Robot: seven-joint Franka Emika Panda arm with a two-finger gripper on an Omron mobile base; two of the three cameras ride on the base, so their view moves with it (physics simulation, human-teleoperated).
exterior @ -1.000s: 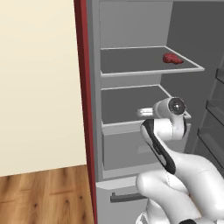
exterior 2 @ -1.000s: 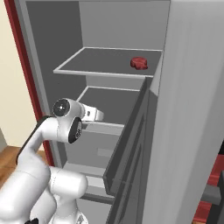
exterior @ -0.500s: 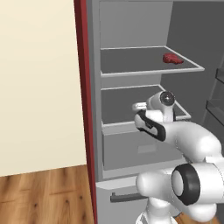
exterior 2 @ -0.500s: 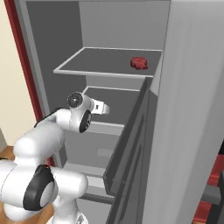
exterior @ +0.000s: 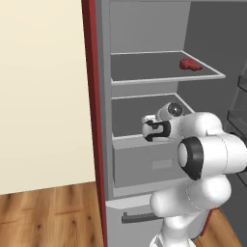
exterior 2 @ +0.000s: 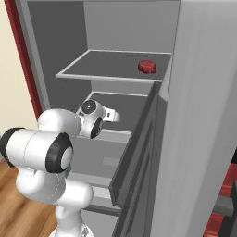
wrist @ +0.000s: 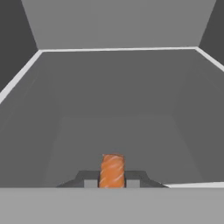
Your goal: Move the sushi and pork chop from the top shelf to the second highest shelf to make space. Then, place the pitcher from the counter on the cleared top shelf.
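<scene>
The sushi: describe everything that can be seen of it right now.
The sushi is a small orange piece with pale diagonal streaks, like salmon, rounded on top. In the hand view it stands upright between the two dark fingertips of the claw, pinched at its lower sides. Its base is hidden by the gripper's light grey body. It is held over the grey second highest shelf; whether it touches that shelf cannot be told.

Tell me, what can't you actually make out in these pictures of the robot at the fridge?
- Gripper: its own light grey body hides part of its fingers in the hand view.
- Sushi: its lower end sits hidden behind the gripper's body.
- Second highest shelf: the arm covers its front in both base views.
- Pork chop: too small for detail.
</scene>
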